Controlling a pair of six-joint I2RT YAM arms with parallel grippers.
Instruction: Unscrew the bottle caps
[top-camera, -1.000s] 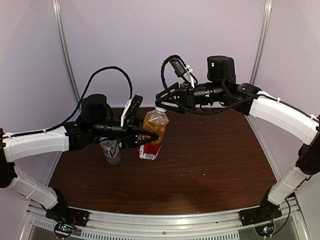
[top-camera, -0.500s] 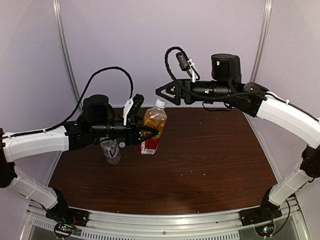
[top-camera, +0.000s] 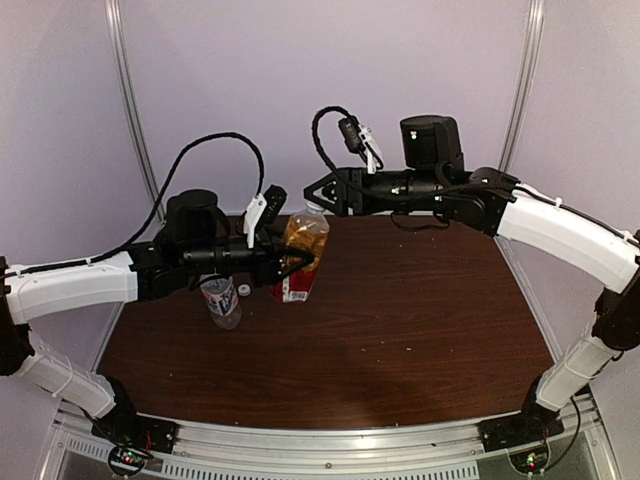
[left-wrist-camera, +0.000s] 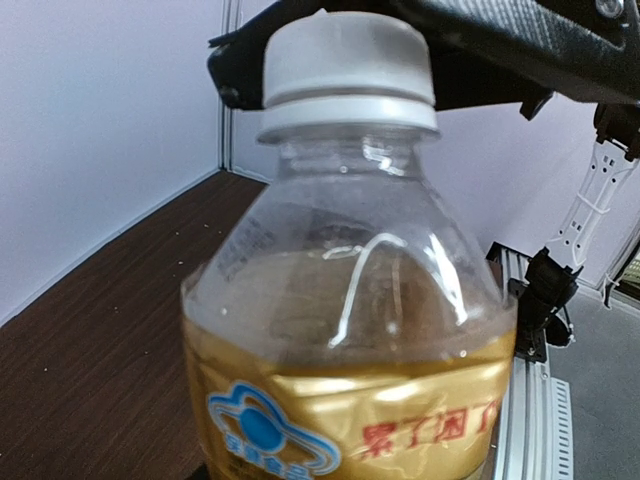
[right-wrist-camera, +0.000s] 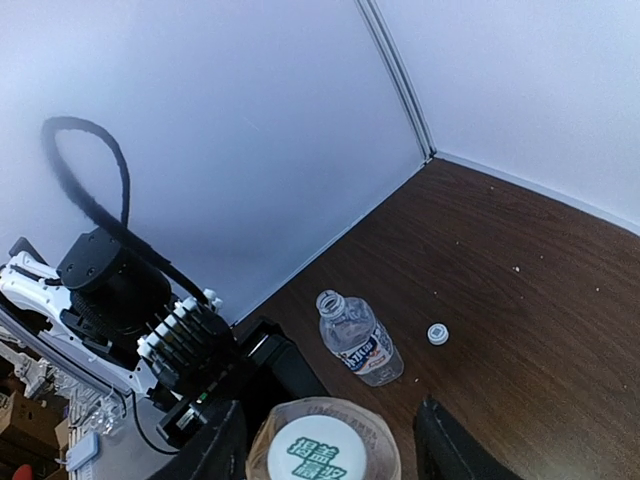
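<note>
My left gripper (top-camera: 298, 264) is shut on the amber bottle (top-camera: 303, 245), holding it by its red-yellow label with the neck tilted to the right. Its white cap (left-wrist-camera: 345, 60) is on the neck; the left fingers are hidden behind the bottle (left-wrist-camera: 350, 330) in the left wrist view. My right gripper (top-camera: 316, 197) sits over that cap (right-wrist-camera: 325, 452), open, one finger (right-wrist-camera: 215, 440) on each side with a gap to the cap. The clear bottle (top-camera: 220, 298) stands behind my left arm with an open neck (right-wrist-camera: 330, 303). Its cap (right-wrist-camera: 437, 333) lies loose on the table.
The brown table (top-camera: 420, 320) is walled by pale panels at the back and sides, with a metal rail (top-camera: 330, 440) at the near edge. The loose cap (top-camera: 243, 290) lies between the two bottles.
Half a second ago my right gripper was lifted off to the right of the cap, wider open. It has come back down and left over the cap. The amber bottle shifted slightly left.
</note>
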